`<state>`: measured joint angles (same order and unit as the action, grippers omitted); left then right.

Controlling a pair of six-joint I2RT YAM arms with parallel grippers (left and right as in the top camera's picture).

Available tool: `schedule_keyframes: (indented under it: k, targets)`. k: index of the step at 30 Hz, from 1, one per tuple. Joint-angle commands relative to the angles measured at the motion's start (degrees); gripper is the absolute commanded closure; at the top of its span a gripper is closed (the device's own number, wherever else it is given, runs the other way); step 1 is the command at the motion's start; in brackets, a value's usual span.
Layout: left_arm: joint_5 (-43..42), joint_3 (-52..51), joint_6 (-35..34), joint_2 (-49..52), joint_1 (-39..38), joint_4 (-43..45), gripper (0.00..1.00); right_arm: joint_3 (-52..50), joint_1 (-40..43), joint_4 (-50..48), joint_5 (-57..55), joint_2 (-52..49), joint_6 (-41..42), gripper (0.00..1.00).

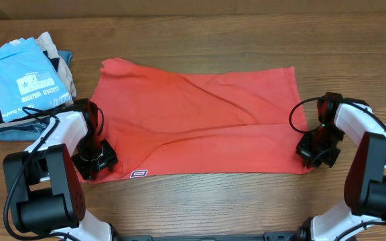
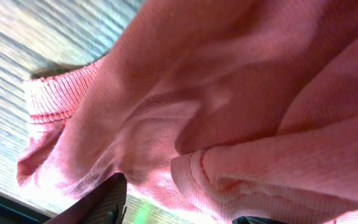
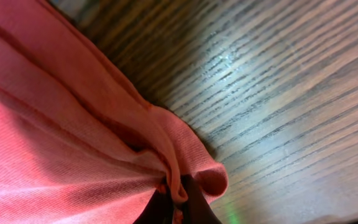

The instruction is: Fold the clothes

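Note:
The coral-red T-shirt lies spread across the middle of the table, plain side up, with a small label at its near left hem. My left gripper is at the shirt's near left corner. In the left wrist view its fingers stand apart, with a folded hem of the shirt lying between them. My right gripper is at the near right corner. In the right wrist view its fingers are pinched on a fold of the shirt.
A stack of folded garments topped by a light blue T-shirt sits at the far left, close to the left arm. Bare wooden table runs along the near edge and to the right of the shirt.

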<state>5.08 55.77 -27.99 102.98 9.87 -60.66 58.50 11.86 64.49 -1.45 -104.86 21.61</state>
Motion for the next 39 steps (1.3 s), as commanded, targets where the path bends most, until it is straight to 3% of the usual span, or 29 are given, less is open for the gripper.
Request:
schedule_keyframes:
  k: [1,9,19,28,30,34,39]
  targets:
    - [-1.33,-6.49,-0.31,4.50,0.35,0.70,0.43,-4.90,2.97,-2.82,-1.88,-2.21,1.20,0.96]
    - [-0.50,-6.45,-0.55,4.04,1.05,1.64,0.43,-5.03,6.27,-3.85,-0.81,-1.97,1.20,0.96]
    - [-0.98,-6.40,0.85,2.21,8.20,3.43,0.43,-5.03,8.79,-4.07,-1.05,-0.66,3.76,0.96]
    - [-1.49,-6.38,1.44,2.21,8.17,5.25,0.44,-5.03,8.90,-1.29,-0.85,5.35,3.96,0.93]
    - [-1.51,-6.36,1.44,2.21,8.20,5.38,0.44,-5.03,8.90,-0.98,-0.83,7.48,3.93,0.88]
    - [-1.55,-6.16,1.73,2.21,8.17,5.44,0.44,-5.03,8.90,-0.79,-0.83,9.55,3.72,0.54]
    - [-2.34,-4.72,2.84,1.46,8.15,4.61,0.41,-4.87,8.90,-0.74,-0.50,9.73,3.74,0.48]
